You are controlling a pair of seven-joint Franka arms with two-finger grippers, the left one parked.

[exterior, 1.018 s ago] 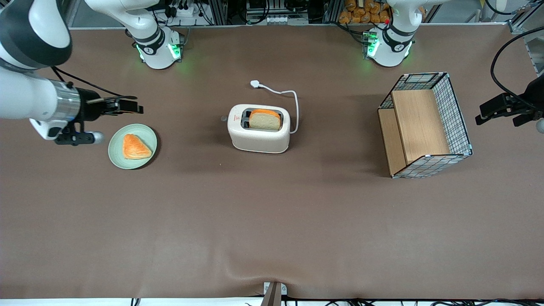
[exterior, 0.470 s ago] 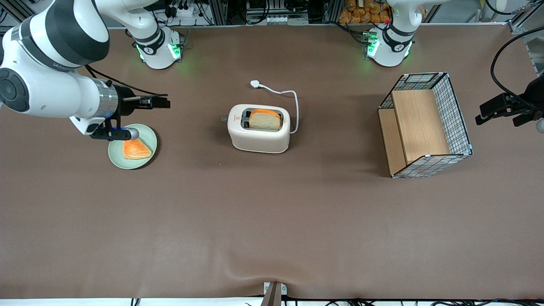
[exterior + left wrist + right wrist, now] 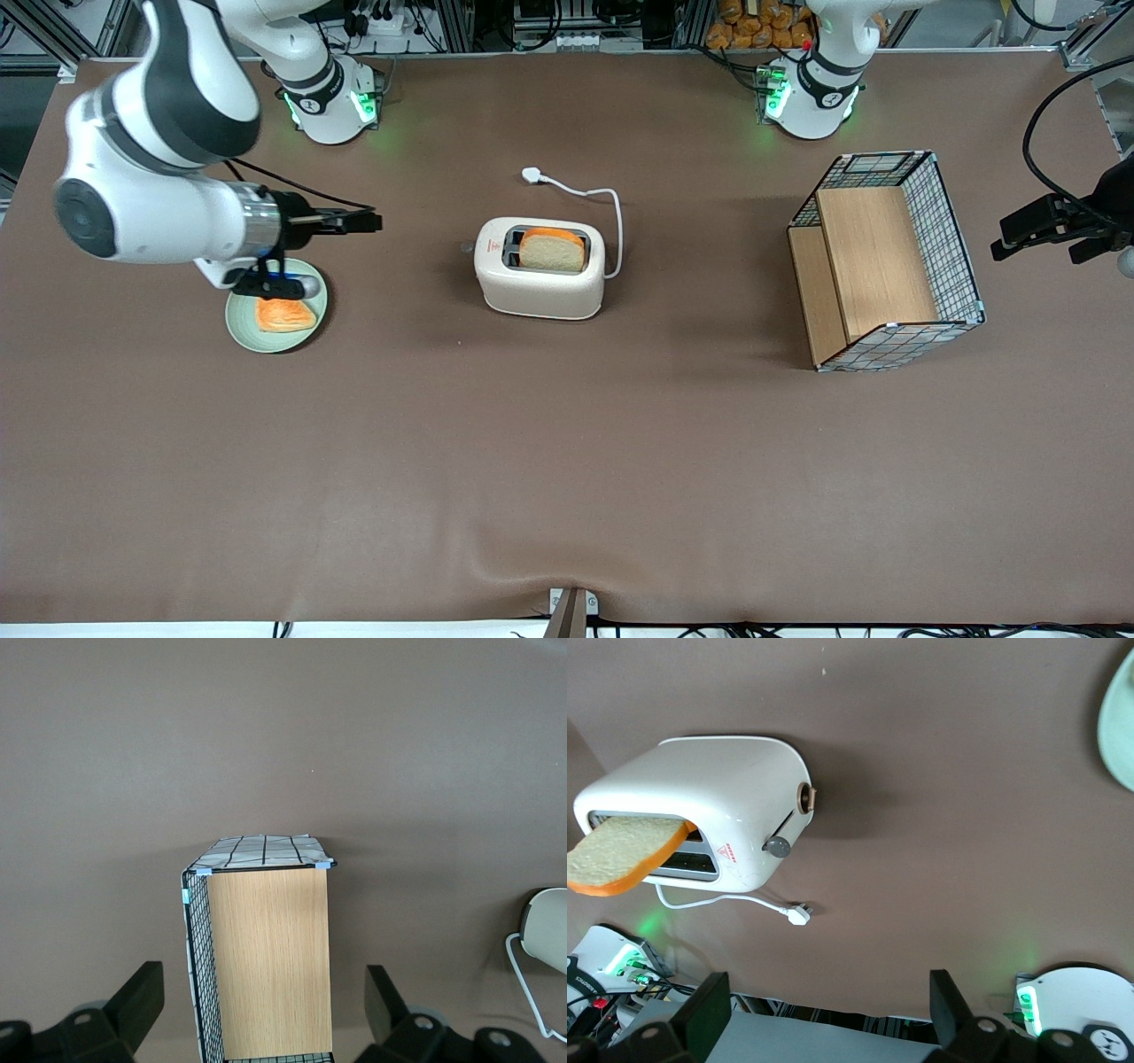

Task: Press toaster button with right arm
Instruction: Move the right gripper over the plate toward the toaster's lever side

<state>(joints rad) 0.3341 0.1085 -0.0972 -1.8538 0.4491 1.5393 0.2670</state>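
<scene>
The toaster, a cream-white two-slot model with rounded corners, stands on the brown table with a slice of bread sticking up from one slot. In the right wrist view a small red mark is printed on its top next to the slots, too small to read. The toaster button, a round grey knob, juts from the narrow end that faces the working arm's end of the table, with a tan dial beside it on the same face. The white cord runs from the toaster's other end to a plug lying on the table farther from the front camera. The right arm reaches out level above the table, and its gripper hangs in the air well apart from the toaster, fingers spread wide with nothing between them. Under the wrist sits a green plate holding a pastry. A wire basket with wooden panels stands toward the parked arm's end.
</scene>
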